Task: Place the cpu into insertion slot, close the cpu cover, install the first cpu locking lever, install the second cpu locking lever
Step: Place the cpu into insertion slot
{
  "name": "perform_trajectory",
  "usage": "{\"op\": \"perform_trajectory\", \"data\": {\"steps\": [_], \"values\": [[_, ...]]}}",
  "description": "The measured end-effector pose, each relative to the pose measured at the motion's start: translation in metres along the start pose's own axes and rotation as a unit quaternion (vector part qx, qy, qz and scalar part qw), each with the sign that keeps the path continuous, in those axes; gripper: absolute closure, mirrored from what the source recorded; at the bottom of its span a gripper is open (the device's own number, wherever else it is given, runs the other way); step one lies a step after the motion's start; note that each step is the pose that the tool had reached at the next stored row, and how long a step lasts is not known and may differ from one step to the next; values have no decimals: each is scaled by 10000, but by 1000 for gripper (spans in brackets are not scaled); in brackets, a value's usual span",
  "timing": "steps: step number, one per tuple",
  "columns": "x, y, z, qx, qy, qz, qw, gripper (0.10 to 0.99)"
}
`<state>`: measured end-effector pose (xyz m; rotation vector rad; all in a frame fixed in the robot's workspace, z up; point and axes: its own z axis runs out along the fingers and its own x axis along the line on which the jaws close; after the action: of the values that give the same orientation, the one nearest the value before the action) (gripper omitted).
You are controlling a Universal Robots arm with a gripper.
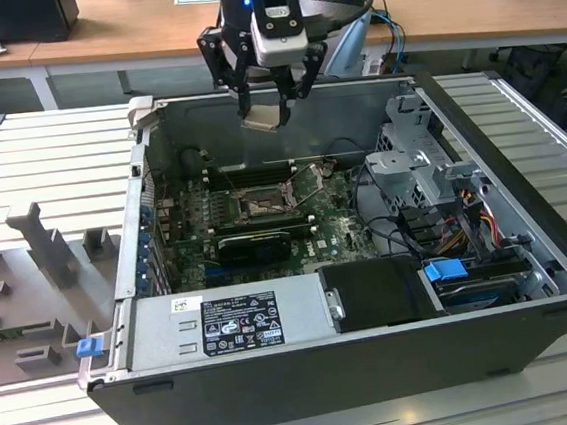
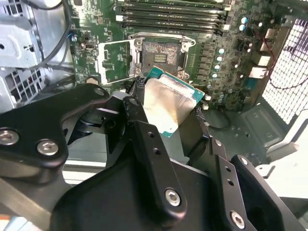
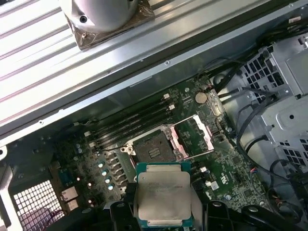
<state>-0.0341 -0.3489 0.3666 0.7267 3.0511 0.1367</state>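
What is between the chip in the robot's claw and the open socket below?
Only air: in the exterior view the cpu hangs above the socket; the first wrist view shows the cpu cover swung aside.

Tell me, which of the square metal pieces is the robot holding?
The cpu, solid and silvery, clamped in the gripper; the cpu cover, an open frame, is swung open beside the socket.
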Motion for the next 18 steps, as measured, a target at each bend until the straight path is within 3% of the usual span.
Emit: {"op": "perform_trajectory", "data": {"steps": [4, 12, 18], "values": [[-1, -2, 22, -3, -16, 183, 9998, 557], [-4, -11, 141, 12, -30, 250, 9997, 557], [-4, -12, 153, 7, -61, 616, 9981, 557]]}}
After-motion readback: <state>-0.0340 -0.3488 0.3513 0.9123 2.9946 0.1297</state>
